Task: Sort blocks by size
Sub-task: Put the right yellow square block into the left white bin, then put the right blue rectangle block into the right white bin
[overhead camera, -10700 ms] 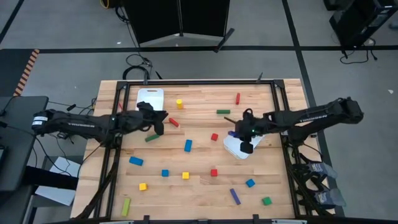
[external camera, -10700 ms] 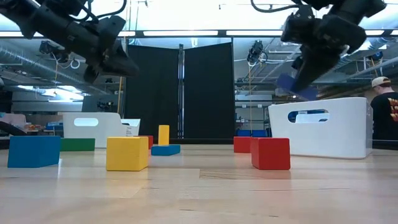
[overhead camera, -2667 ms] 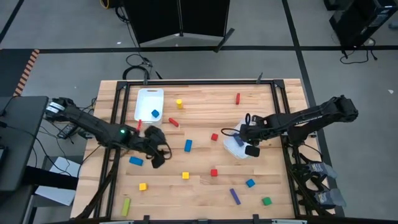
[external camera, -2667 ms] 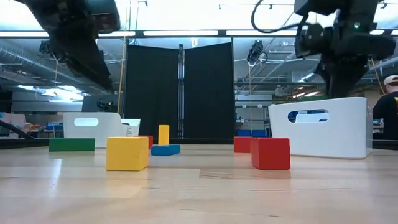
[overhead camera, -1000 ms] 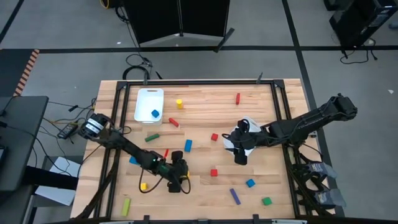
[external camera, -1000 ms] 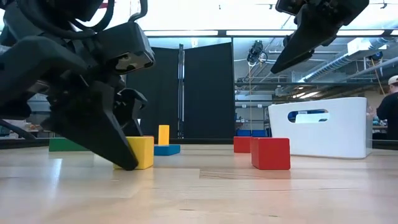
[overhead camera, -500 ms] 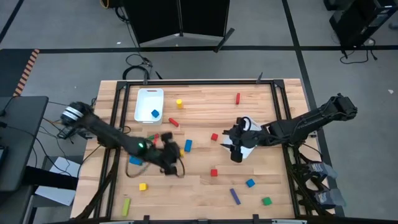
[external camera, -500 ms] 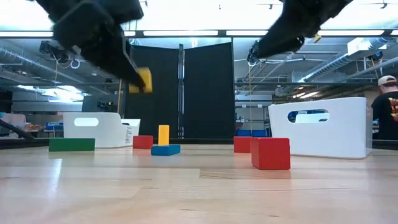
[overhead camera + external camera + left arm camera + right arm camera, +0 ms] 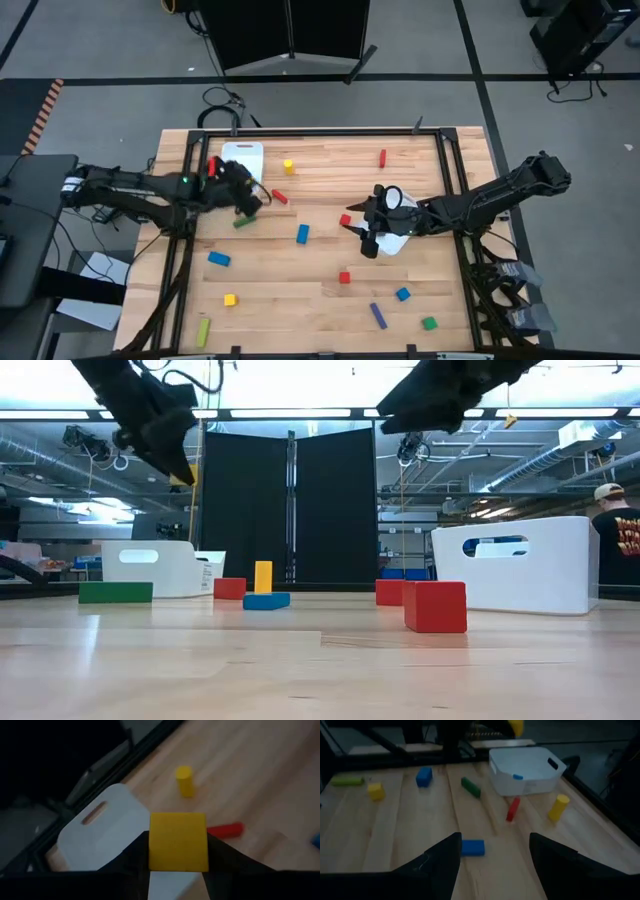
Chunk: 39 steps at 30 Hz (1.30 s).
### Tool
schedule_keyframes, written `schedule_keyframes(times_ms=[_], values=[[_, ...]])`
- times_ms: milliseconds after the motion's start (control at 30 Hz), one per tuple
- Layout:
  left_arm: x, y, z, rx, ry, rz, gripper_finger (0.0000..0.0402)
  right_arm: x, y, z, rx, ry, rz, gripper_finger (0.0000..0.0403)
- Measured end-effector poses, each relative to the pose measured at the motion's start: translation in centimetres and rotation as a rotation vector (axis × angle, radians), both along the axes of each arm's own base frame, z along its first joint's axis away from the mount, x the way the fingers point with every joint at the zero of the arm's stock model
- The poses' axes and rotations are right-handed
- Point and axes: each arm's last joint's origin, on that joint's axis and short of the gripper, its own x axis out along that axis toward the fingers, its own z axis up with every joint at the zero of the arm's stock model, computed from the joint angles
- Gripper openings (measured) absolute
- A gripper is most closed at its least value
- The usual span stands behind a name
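Observation:
My left gripper [image 9: 250, 200] hangs above the table's far left, beside the left white bin [image 9: 240, 155], shut on a yellow cube [image 9: 178, 841]. The cube also shows high up in the low view [image 9: 184, 477]. My right gripper [image 9: 492, 865] stands open and empty above the right white bin [image 9: 396, 243]. Several blocks lie on the table by their flat sides: a green bar [image 9: 243, 222], a red bar [image 9: 279, 197], a blue block [image 9: 302, 234] and a red cube [image 9: 345, 220]. A yellow cylinder [image 9: 288, 166] stands upright. My left gripper pinches the yellow cube by two opposite sides [image 9: 152, 851] between its two fingers. The fingers slant down toward the table's far side. The cube is lifted clear of the table, level in the hold, above the near edge of the left bin [image 9: 107, 840].
Nearer the front lie a blue block [image 9: 218, 259], a red cube [image 9: 344, 277], a yellow cube [image 9: 229, 299], a blue cube [image 9: 402, 294], a purple bar [image 9: 378, 316], a green cube [image 9: 429, 323] and a yellow-green bar [image 9: 203, 332]. A person [image 9: 620, 545] stands behind the table at right.
My left gripper has taken the yellow cube up from the table's near middle, lifted it clear and carried it toward the far left, up to the left bin, turning as it went. My right gripper has drifted a little toward the left and tipped more level.

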Motion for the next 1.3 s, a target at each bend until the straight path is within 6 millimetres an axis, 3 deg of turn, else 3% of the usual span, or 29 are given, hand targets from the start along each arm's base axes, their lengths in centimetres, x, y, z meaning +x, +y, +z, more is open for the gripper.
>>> schedule_keyframes(times_ms=[133, 333, 567, 667, 833, 967, 1100, 1300], values=[[-0.4, 2.5, -0.8, -0.054, 0.017, 0.073, 0.0137, 1.0, -0.1, -0.7, -0.002, -0.015, -0.009, 0.0244], [-1.6, 6.4, -4.4, -0.213, 0.017, 0.119, 0.0137, 2.8, 0.4, -2.1, -0.018, 0.023, 0.014, 0.0244], [-3.2, 8.4, -6.7, -0.318, 0.000, 0.180, 0.0137, 5.0, 2.0, -2.3, -0.055, 0.058, 0.084, 0.0246], [-3.5, 8.6, -7.1, -0.314, 0.008, 0.191, 0.0151, 6.1, 2.2, -2.0, -0.064, 0.053, 0.085, 0.0245], [-3.4, 8.6, -7.1, -0.353, -0.015, 0.140, 0.0261, 8.5, 1.6, -1.6, -0.070, 0.142, 0.071, 0.0246], [-3.1, 8.3, -7.0, -0.376, -0.022, 0.064, 0.0321, 10.4, 1.3, -1.6, -0.095, 0.234, 0.064, 0.0247], [-2.6, 7.7, -6.7, -0.358, -0.039, 0.003, 0.0335, 12.5, 0.5, -2.1, -0.063, 0.299, 0.106, 0.0253], [-2.2, 5.6, -5.2, -0.327, -0.129, -0.098, 0.0316, 14.9, -0.9, -4.3, -0.097, 0.546, 0.266, 0.0267]])
